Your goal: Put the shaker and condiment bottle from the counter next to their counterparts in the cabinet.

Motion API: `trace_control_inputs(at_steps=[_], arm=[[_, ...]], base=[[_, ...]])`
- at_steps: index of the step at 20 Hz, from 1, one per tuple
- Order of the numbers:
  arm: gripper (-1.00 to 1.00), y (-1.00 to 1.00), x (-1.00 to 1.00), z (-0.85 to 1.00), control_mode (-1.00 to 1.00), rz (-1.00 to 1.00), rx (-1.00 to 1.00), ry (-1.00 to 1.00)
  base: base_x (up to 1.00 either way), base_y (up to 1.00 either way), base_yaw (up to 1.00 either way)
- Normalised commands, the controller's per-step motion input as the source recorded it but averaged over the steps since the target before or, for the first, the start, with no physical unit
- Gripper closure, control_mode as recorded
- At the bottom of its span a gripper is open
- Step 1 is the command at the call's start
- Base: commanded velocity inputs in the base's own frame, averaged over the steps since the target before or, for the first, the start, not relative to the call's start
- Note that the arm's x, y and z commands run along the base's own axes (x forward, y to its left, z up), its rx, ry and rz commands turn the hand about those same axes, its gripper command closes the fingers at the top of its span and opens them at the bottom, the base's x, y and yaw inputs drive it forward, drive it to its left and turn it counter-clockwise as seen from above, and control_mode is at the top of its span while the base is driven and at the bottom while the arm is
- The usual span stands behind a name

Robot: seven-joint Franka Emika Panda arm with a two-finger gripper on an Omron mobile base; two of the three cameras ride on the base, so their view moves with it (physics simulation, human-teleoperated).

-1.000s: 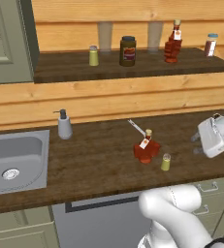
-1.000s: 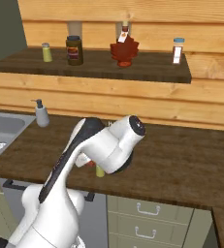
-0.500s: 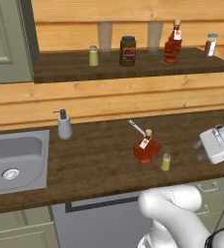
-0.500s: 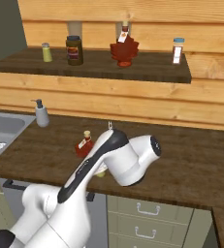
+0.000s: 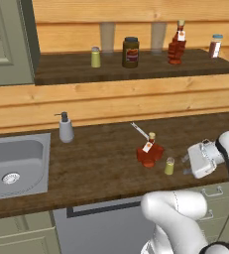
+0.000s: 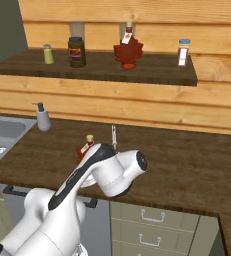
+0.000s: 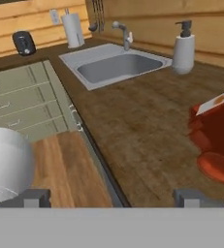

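Tool (image 5: 187, 165) spread beside shaker (image 5: 169, 166); condiment bottle (image 7: 216, 140) cut off in hand view.

In the right base view the robot's own white arm stands in front of the condiment bottle (image 6: 86, 148) on the counter (image 6: 187, 165), so just its tan cap, label and a sliver of red show above the arm; the shaker beside it is covered there. In the hand view that bottle (image 7: 215, 145) runs off the right edge, neck and cap out of the picture. In the left base view the gripper (image 5: 186, 164) shows against the counter top, its fingers too small and blurred to make out, and the arm behind it is cut by the right edge. The sink (image 5: 17, 163) is cropped at the left edge. Labels on the cabinet bottles are unreadable.
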Motion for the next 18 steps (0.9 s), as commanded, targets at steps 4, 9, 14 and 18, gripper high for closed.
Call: trace_control_inputs(at_steps=[4,9,14,18], arm=[[-1.00,-0.12,0.01,0.00,-1.00,-0.22,0.00,-0.13],[-1.00,-0.05,0.23,-0.04,-1.00,-0.08,0.00,-0.02],[-1.00,-0.04,0.47,-0.06,-1.00,-0.01,0.00,0.00],[-1.00,-0.30,0.20,-0.02,-1.00,0.00,0.02,0.00]], base=[[0.00,0.00,0.00],[0.00,0.00,0.00],[0.00,0.00,0.00],[0.00,0.00,0.00]])
